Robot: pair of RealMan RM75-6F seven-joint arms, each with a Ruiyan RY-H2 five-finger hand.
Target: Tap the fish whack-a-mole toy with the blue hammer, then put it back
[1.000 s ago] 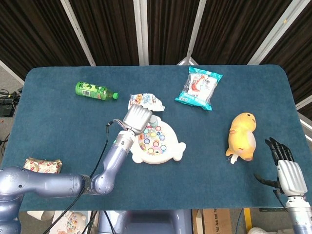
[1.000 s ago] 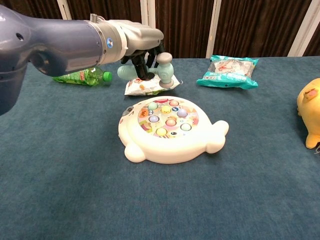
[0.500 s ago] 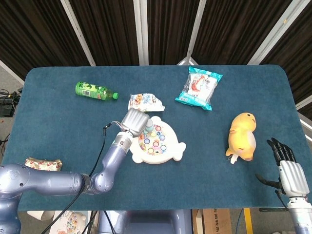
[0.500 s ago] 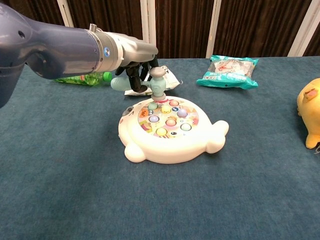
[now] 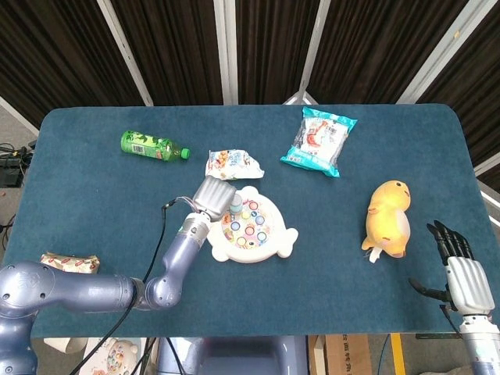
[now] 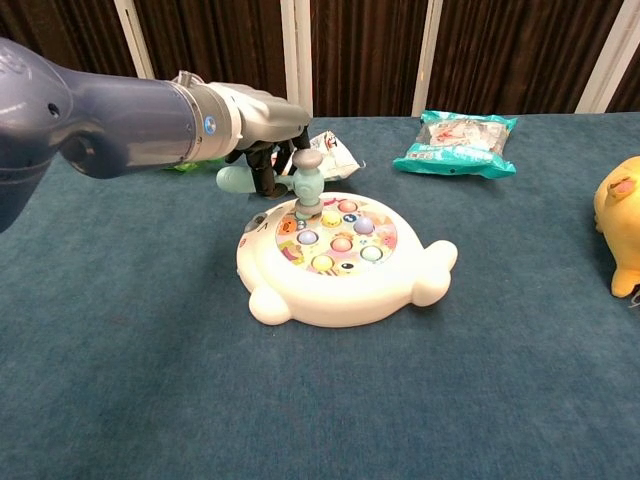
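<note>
left hand [image 6: 262, 120] presses blue hammer [image 6: 306, 183] onto fish toy [image 6: 340, 260]

Hammer [image 6: 307, 184] (hand-held [image 6: 262, 130]) touches toy [image 6: 340, 260].

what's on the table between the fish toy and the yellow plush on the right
Nothing: in the head view only bare blue tabletop separates the fish whack-a-mole toy from the yellow plush.
</note>
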